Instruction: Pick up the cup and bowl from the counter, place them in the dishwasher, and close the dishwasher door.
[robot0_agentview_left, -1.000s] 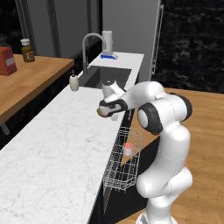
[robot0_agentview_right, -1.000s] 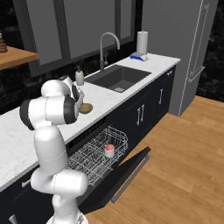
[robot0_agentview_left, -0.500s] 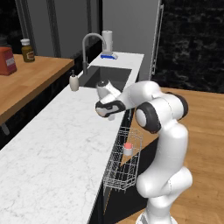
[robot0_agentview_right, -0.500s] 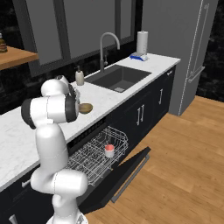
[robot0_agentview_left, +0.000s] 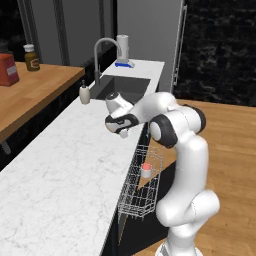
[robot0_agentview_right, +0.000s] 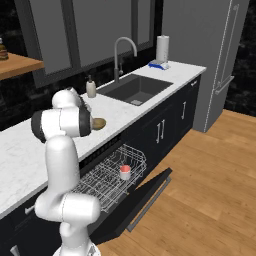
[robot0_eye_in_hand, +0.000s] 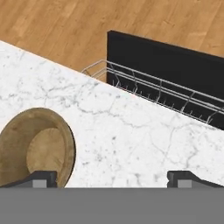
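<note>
The brown bowl (robot0_eye_in_hand: 37, 148) lies on the white marble counter (robot0_eye_in_hand: 131, 135), low on the left of the hand view, with part of it under the left fingertip (robot0_eye_in_hand: 43, 178). It also shows near the counter's front edge as the bowl (robot0_agentview_right: 98, 123). My gripper (robot0_eye_in_hand: 113, 179) hovers open just above the counter (robot0_agentview_left: 65, 165), with nothing between its fingers; the gripper (robot0_agentview_left: 122, 131) points down. The cup (robot0_agentview_left: 146, 170), red-topped, stands in the pulled-out wire rack (robot0_agentview_left: 142, 187) of the dishwasher; the cup (robot0_agentview_right: 125, 172) is upright. The dishwasher door (robot0_agentview_right: 147, 192) hangs open.
A sink (robot0_agentview_right: 137, 87) with a faucet (robot0_agentview_right: 122, 50) lies farther along the counter, with a soap bottle (robot0_agentview_left: 85, 94) beside it and a paper towel roll (robot0_agentview_right: 162, 47) beyond. A wooden shelf (robot0_agentview_left: 30, 95) holds a red box and a jar. A grey fridge (robot0_agentview_right: 210, 55) stands at the far end.
My hand has drifted a little farther in over the counter, away from its front edge. The bowl, the cup and the door have not moved.
</note>
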